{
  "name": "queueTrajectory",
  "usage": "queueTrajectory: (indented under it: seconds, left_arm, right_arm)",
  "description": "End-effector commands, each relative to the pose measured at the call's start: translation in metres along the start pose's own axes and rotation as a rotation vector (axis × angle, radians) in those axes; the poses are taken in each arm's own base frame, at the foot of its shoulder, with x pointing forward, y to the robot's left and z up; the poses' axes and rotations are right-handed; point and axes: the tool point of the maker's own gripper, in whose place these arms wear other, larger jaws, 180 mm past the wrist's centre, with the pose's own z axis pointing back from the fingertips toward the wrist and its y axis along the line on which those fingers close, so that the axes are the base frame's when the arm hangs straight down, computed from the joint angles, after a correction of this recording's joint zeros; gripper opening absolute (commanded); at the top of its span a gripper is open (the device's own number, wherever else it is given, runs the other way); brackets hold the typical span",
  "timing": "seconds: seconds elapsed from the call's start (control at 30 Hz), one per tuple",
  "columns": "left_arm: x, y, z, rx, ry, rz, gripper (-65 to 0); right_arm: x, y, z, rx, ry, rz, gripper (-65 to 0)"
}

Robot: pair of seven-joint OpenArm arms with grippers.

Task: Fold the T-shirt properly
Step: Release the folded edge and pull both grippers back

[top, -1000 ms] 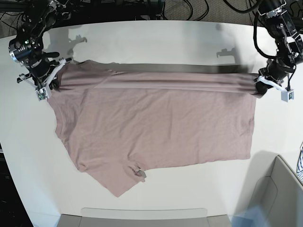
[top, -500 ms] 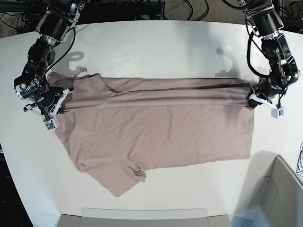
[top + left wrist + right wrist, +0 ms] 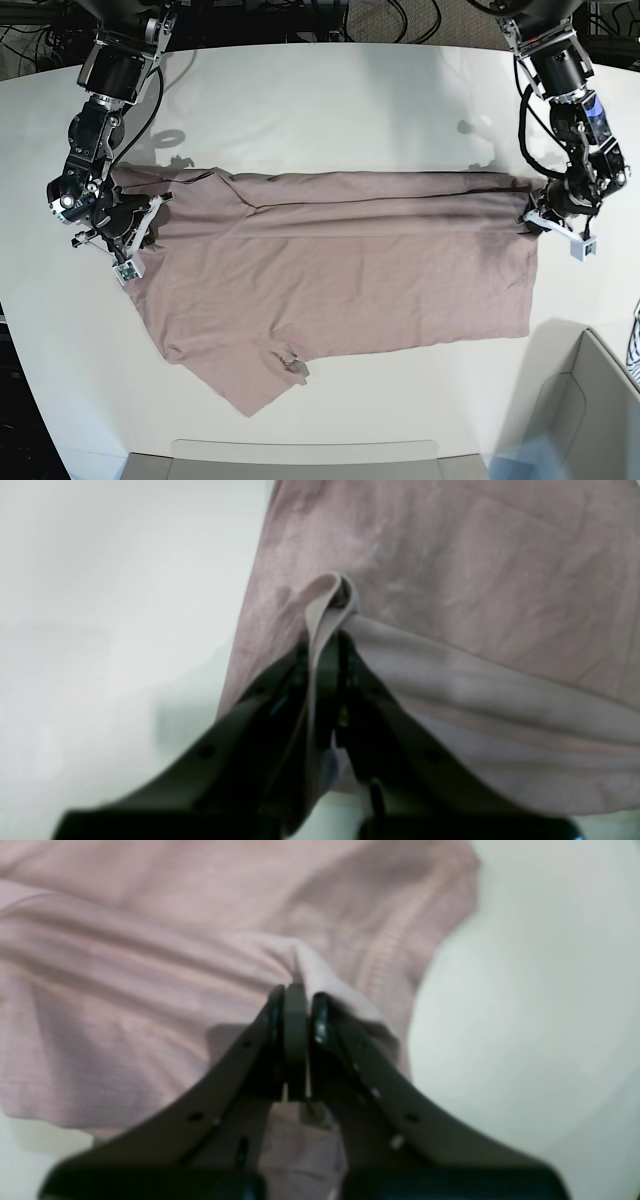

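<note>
- The T-shirt [image 3: 330,280] is lying spread across the middle of the white counter [image 3: 330,110], its far long edge doubled over toward the near side in a band running from side to side.
- The left pincer [image 3: 324,645] is sitting at the fold's end on the base view's right [image 3: 540,213], its dark jaws pressed together with a pinch of the pink cloth between them; a small loop of fabric is poking up past the tips.
- From that pinch the folded layer is trailing away in soft ridges over the flat cloth beneath.
- The right pincer [image 3: 295,1000] is sitting at the fold's other end, by the sleeve on the base view's left [image 3: 135,225], jaws nearly touching and gripping a ridge of the shirt.
- The collar is lying just beyond those tips, with bare counter beside it.
- A small grey tag [image 3: 297,368] is showing near the armpit on the near edge, well apart from both pincers.
</note>
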Motion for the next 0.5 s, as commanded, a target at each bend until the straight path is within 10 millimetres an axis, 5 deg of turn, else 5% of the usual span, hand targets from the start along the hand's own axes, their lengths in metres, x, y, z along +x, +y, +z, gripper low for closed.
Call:
queueTrajectory:
  seconds: [0.0, 0.1, 0.2, 0.33, 0.47]
  left_arm:
    - [0.025, 0.001, 0.009, 0.004, -0.069, -0.018, -60.8]
    - [0.026, 0.003, 0.01, 0.007, -0.072, -0.015, -53.1]
    - [0.027, 0.003, 0.011, 0.004, -0.075, -0.013, -52.0]
    - [0.029, 0.003, 0.012, 0.006, -0.082, -0.015, -54.6]
    - [0.055, 0.02, 0.041, 0.04, -0.201, 0.028, -56.1]
  right_arm:
    - [0.019, -0.012, 0.008, -0.025, -0.053, 0.021, -59.6]
    - [0.022, -0.013, 0.009, -0.028, -0.061, 0.023, -50.7]
    - [0.035, -0.025, 0.018, -0.063, -0.091, 0.039, -45.8]
    - [0.049, -0.038, 0.033, -0.112, -0.129, 0.064, -45.1]
    - [0.065, -0.044, 0.052, -0.164, -0.175, 0.101, -45.1]
